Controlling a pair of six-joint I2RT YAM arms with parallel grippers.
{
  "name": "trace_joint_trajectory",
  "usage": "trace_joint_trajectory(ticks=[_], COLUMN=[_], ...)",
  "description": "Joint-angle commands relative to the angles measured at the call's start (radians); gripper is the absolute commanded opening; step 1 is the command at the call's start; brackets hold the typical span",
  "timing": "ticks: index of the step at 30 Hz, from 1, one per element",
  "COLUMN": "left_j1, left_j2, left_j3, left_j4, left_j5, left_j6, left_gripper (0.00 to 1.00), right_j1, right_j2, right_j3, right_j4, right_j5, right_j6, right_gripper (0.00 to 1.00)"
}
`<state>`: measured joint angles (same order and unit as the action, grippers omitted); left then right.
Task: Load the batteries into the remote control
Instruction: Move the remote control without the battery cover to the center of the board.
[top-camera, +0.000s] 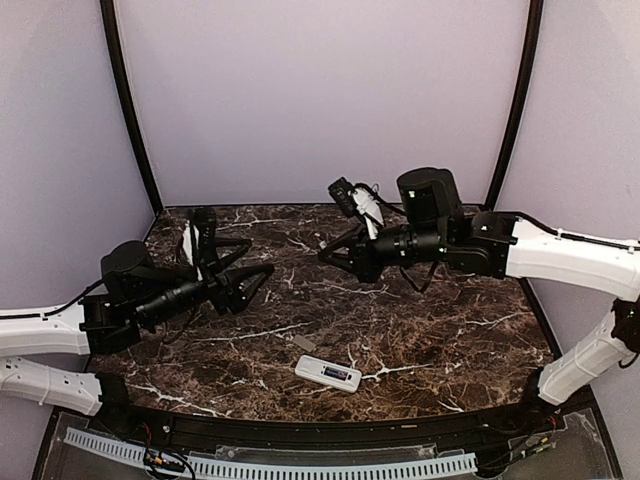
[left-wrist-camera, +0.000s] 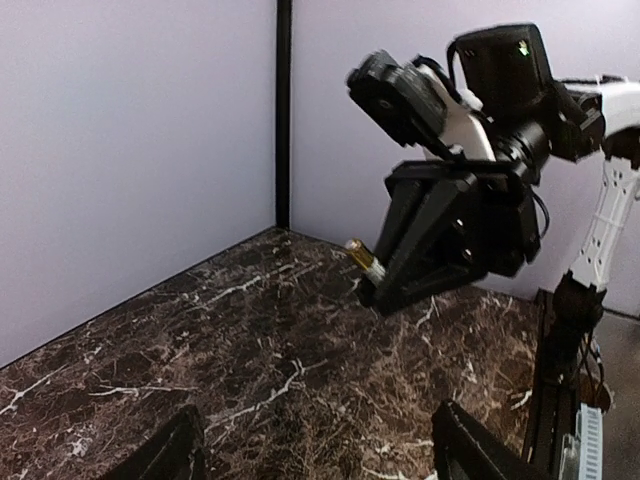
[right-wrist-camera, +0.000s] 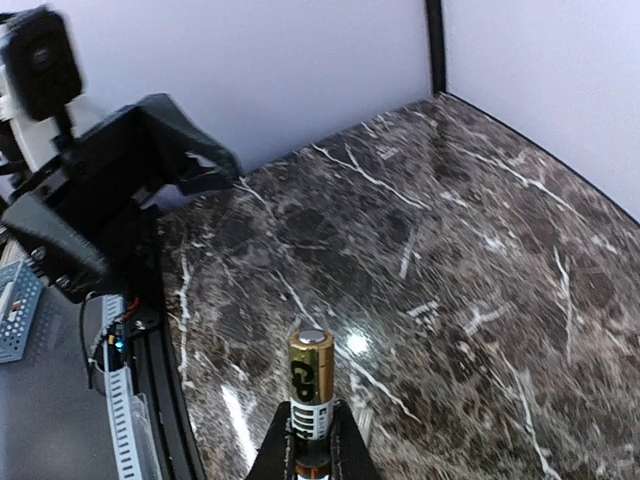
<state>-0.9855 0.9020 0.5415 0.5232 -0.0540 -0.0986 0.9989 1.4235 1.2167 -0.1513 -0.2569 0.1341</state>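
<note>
Where the right claw (right-wrist-camera: 312, 440) hangs over the bench (top-camera: 430, 330) at 1 o'clock, its fingers are clamped on one battery (right-wrist-camera: 310, 385), gold end poking out. The left claw (top-camera: 260, 257) hovers at 9 o'clock, fingers apart, nothing held. The remote control (top-camera: 328, 373) lies flat at 6 o'clock by the near edge, with a small grey piece (top-camera: 306, 343) close at its 11 o'clock.

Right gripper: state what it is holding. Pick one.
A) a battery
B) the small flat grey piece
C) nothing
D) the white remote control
A: the right wrist view shows the battery clamped upright between the fingers of the right gripper, while the remote control and the grey piece lie apart from it on the table.
</note>
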Motion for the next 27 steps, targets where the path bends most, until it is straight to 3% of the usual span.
trace_joint_trajectory(ticks=[1,5,13,16,21,27], left_j1=[-0.007,-0.007,-0.007,-0.007,-0.005,-0.002], left_j2=[0.111,0.213,0.531,0.692,0.790,0.892], left_j3=[0.070,0.139,0.324,0.416,0.442,0.489], left_j4=[-0.294,-0.483,-0.747,-0.780,-0.695,-0.741], left_j5=[0.267,0.451,0.487,0.510,0.505,0.514], left_j6=[0.325,0.563,0.898,0.920,0.918,0.925], left_gripper=[0.80,0.85,0.89,0.89,0.90,0.90], right_j1=[-0.080,-0.120,-0.234,-0.273,-0.336,-0.371], right_j2=[-0.041,-0.063,-0.036,0.010,0.126,0.222], right_j3=[-0.099,-0.176,-0.217,-0.184,-0.063,-0.004], right_j4=[-0.127,-0.140,-0.129,-0.159,-0.238,-0.260], right_j5=[0.012,-0.024,-0.177,-0.221,-0.292,-0.345], right_j6=[0.080,0.081,-0.010,-0.076,-0.178,-0.237], right_gripper=[0.00,0.00,0.00,0.00,0.00,0.00])
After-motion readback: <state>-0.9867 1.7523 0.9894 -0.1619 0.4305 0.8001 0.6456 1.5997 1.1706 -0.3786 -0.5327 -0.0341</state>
